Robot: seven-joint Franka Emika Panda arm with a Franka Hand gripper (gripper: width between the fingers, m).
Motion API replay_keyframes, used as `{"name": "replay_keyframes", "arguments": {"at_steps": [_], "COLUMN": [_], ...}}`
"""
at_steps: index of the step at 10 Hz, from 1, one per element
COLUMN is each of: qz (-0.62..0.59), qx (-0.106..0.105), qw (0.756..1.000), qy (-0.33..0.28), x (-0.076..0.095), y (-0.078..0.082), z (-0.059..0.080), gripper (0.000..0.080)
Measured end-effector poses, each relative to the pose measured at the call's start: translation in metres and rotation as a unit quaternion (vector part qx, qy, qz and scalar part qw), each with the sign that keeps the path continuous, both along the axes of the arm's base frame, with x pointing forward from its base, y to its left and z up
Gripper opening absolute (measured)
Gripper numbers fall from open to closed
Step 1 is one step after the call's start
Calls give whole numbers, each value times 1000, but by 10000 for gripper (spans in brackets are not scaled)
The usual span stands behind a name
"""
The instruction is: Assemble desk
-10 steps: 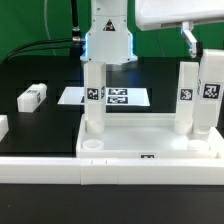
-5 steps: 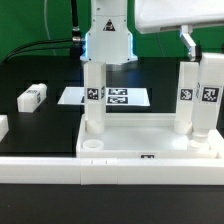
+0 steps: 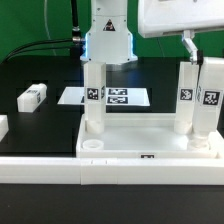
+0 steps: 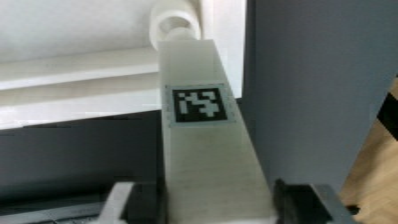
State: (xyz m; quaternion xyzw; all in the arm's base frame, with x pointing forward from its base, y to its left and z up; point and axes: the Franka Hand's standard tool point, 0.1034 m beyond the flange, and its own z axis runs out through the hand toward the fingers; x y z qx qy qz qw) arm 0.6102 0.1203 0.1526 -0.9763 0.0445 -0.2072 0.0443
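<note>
Black table (image 3: 45, 128): gripper (image 4: 210, 202) clamped on leg (image 3: 207, 95), upright, long axis vertical, at desk top (image 3: 135, 128) corner.

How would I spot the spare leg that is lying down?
Find the white desk top at the front. Look toward the exterior view's left across the black table. The spare leg lies flat there, tag showing, while the other legs stand upright.

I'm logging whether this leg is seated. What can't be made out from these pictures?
- Exterior view: held leg, foot lost against the white desk top.
- Wrist view: its far end, blurred; seating unclear.
- Exterior view: leftmost white piece, cut by the left edge.
- Exterior view: gripper, body cut by the top edge.
</note>
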Motion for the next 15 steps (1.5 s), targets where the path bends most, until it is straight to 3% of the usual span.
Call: {"name": "replay_keyframes", "arguments": {"at_steps": [11,15], "qz": [0,2], "qx": [-4,-7], "qw": [1000,1000], "qy": [-2,0], "x": [-3,-5], "y": [-1,0], "z": [-9,-19], "gripper": [284,284]}}
